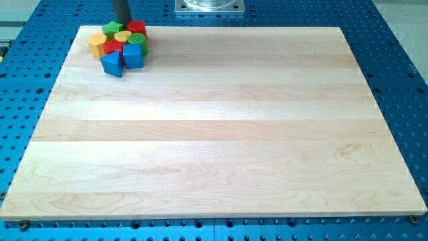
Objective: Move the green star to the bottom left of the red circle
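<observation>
The blocks lie packed together at the top left corner of the wooden board. The green star is at the top of the cluster. A red round block sits just to its right, with a small yellow block between and below them. My tip comes down from the view's top edge. It sits right behind the cluster, between the green star and the red round block, touching or nearly touching them.
Also in the cluster are a yellow block at the left, a second red block, a green block, a blue triangle and a blue cube. A metal mount is at the top centre.
</observation>
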### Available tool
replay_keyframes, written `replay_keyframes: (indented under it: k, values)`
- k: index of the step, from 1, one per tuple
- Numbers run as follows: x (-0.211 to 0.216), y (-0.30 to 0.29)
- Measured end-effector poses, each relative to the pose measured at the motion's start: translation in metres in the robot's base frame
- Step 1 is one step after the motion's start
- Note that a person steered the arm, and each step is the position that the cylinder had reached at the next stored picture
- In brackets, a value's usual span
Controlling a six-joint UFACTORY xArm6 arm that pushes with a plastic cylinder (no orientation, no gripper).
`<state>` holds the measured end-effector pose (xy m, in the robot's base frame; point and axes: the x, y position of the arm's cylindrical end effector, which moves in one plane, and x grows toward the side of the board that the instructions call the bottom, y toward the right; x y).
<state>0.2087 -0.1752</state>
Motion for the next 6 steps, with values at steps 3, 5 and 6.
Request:
replay_keyframes:
  k: [3, 5, 6]
  values:
    - [-0.016, 0.01]
    - [-0.007, -0.069]
    - [0.037, -0.018]
